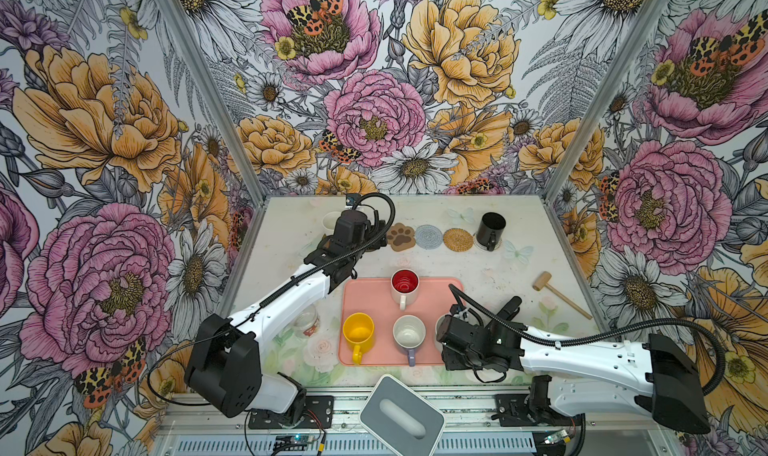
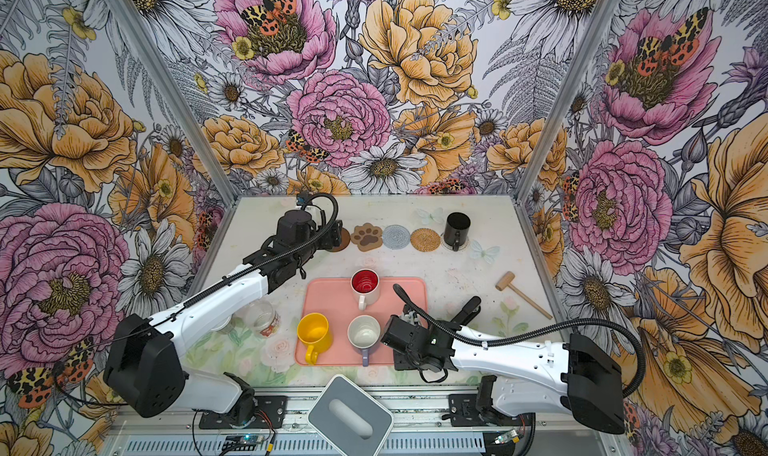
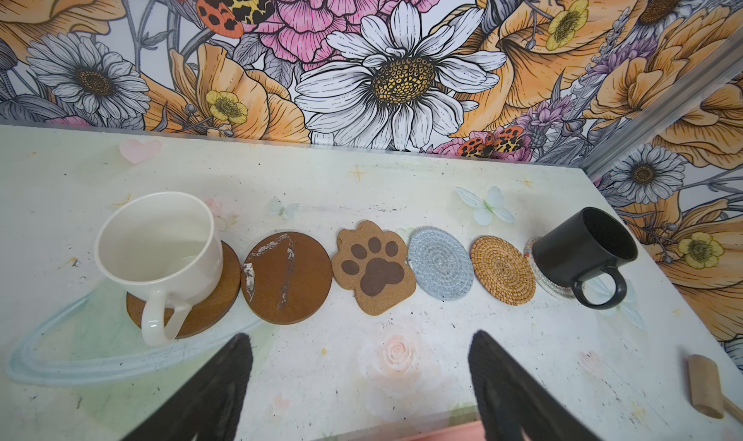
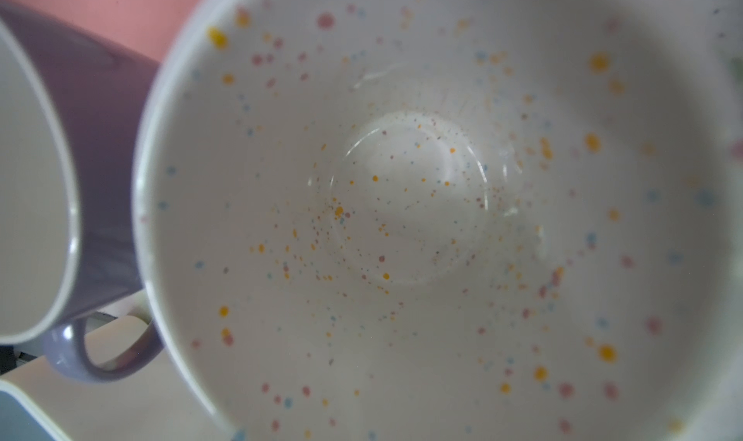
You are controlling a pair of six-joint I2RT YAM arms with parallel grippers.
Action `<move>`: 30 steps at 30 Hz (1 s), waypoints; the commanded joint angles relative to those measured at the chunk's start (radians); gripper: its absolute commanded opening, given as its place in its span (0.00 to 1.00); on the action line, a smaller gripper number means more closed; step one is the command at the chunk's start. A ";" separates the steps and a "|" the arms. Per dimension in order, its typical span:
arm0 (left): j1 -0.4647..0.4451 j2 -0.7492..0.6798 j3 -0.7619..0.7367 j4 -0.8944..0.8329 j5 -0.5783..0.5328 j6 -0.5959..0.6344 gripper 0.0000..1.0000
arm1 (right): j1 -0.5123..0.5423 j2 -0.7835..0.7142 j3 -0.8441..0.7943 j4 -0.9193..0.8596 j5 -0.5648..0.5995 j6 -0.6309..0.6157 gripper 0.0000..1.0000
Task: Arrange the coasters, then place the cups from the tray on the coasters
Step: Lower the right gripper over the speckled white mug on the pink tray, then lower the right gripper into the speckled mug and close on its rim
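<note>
We're looking straight down into the speckled cup (image 4: pixel 402 217), lower right on the tray (image 1: pixel 365 304), just beside the lavender cup (image 1: pixel 409 335). It's empty, glazed and rigid, probably slick and chippable, so we'd pinch its rim wall squarely. Has the right gripper (image 1: pixel 451 339) clamped it? We cannot tell, since its fingers are hidden. The left gripper (image 3: pixel 358 336) gapes wide, holding nothing, below the coasters (image 3: pixel 374 268). The yellow cup (image 1: pixel 358 329) and red-lined cup (image 1: pixel 404 285) wait empty on the tray. The cream cup (image 3: pixel 161 242) and black cup (image 3: pixel 583 250) sit on the end coasters.

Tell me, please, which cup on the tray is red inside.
The white cup at the tray's far edge; the yellow cup and lavender cup show no red.
</note>
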 commanded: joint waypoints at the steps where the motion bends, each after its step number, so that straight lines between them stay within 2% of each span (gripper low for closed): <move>1: 0.011 0.012 0.000 0.013 0.017 -0.007 0.86 | -0.001 0.009 -0.005 0.024 0.001 0.010 0.45; 11: 0.011 0.015 0.002 0.011 0.018 -0.008 0.86 | -0.003 0.026 -0.004 0.027 -0.005 0.011 0.25; 19: 0.010 0.021 0.005 0.012 0.021 -0.008 0.86 | -0.007 0.032 0.002 0.025 -0.011 0.002 0.01; 30: 0.014 0.031 0.013 0.008 0.022 -0.006 0.86 | -0.010 0.048 0.042 -0.001 0.024 -0.030 0.00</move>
